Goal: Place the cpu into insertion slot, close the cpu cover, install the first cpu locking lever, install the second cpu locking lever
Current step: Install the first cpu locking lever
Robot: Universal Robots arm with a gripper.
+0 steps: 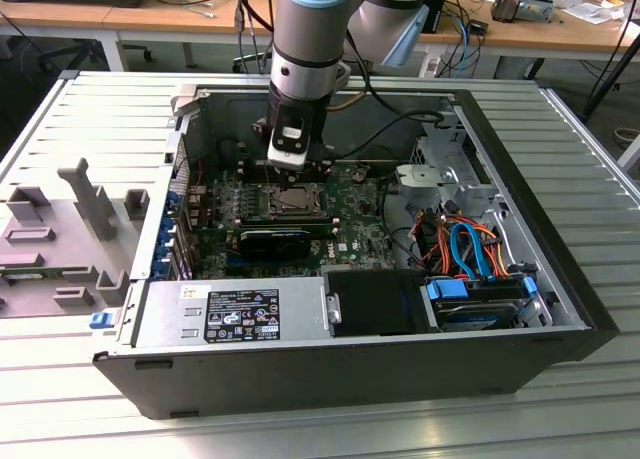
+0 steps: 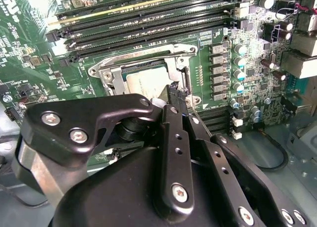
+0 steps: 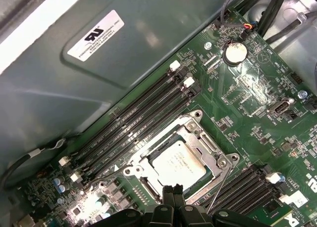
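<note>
Grey fixtures (image 1: 95, 204) sit on the slatted desk (image 1: 60, 129) at the exterior view's left, beside the open case (image 1: 300, 369). At centre the arm (image 1: 310, 39) reaches straight down into it, so the gripper (image 1: 300, 179) meets the board (image 1: 365, 224) from above. In the first wrist view the cpu (image 3: 177, 162) lies flat in the slot (image 3: 149, 182), with the cover (image 3: 208, 145) down around its edges to pin it. The gripper's fingers (image 3: 168, 192), drawn together into one narrow tip, sit just beside the cover's rim, apparently to push rather than grasp. One thin lever (image 3: 221, 185) slants free alongside, seemingly unlatched.
</note>
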